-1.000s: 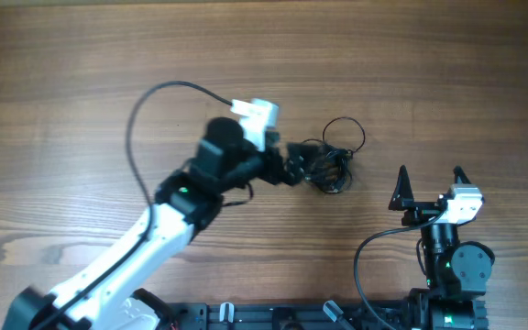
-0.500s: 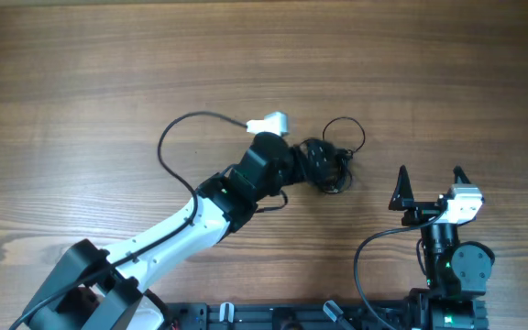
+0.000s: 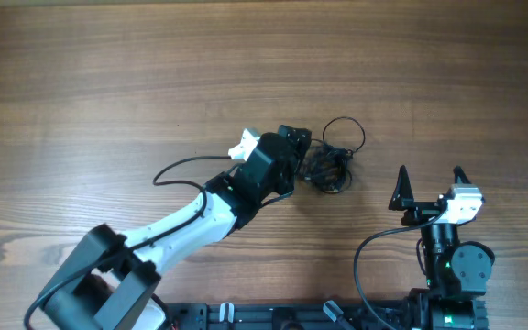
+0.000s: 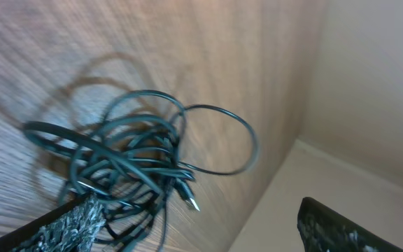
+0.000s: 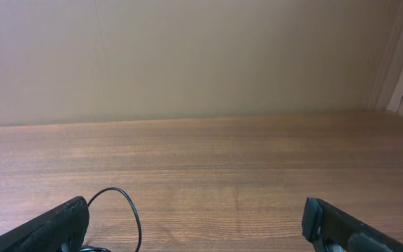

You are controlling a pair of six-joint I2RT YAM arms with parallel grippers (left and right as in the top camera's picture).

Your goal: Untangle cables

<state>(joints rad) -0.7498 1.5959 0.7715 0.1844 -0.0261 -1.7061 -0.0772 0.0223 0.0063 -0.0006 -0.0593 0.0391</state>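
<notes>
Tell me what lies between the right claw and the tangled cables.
Nothing. In the overhead view, only bare wooden table lies between the open right claw and the cables.

Blk cables [image 3: 328, 165], brown wood-grain table [image 3: 108, 82], white/blk left arm [image 3: 177, 229], beige wall [image 5: 187, 56].

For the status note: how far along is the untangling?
Done: nothing, the cables are one knotted bundle on the table. In hand: left gripper open at the bundle, no strand gripped; right gripper open, parked apart. Left: all the separating.
</notes>
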